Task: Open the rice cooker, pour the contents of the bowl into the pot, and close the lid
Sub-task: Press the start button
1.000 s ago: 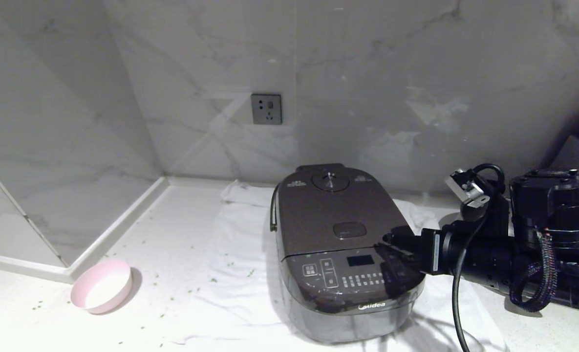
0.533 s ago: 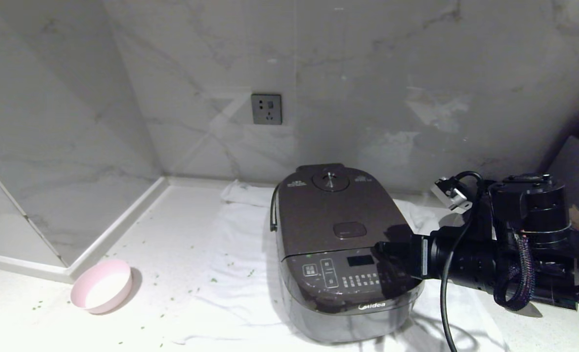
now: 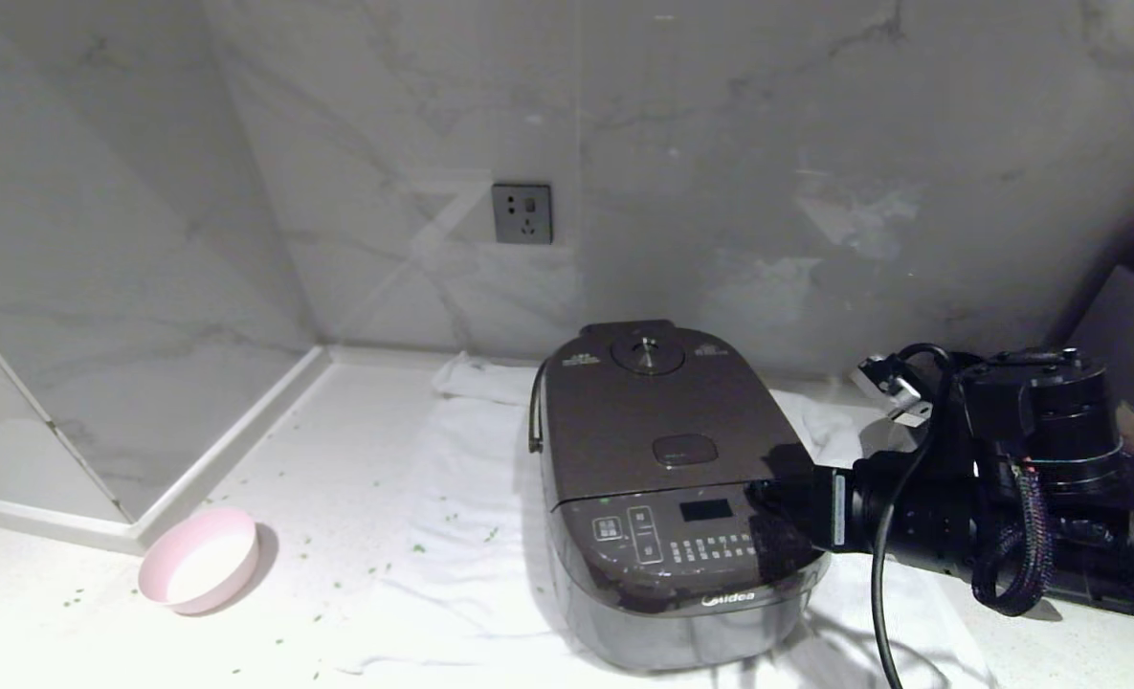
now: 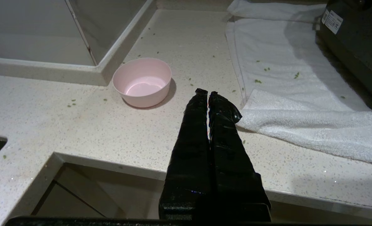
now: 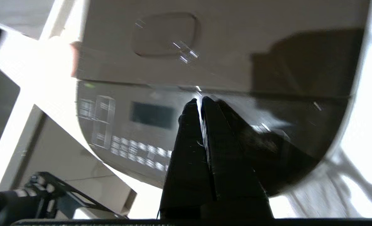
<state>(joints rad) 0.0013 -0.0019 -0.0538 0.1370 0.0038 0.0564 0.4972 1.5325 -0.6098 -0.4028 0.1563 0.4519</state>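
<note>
Head view: the rice cooker stands on a white towel spread over a pale speckled counter, its lid down flat and its front button panel facing the near edge. The right gripper, fingers pressed together and holding nothing, reaches in from the right and hangs over the right end of the panel, just below the lid's front edge. The bowl sits well apart at the near left, beside the raised ledge of a marble corner, showing its pink outside and pale inside. Small green bits lie scattered over counter and towel. A wall socket is set in the marble wall behind.

Left wrist view: the left gripper, fingers closed and empty, hovers at the counter's near edge, between the bowl on its left and the towel's near corner on its right. The bowl looks empty.

Right wrist view: the right gripper's closed tips sit at the seam where the lid meets the panel, beside the small dark display; contact cannot be told.
</note>
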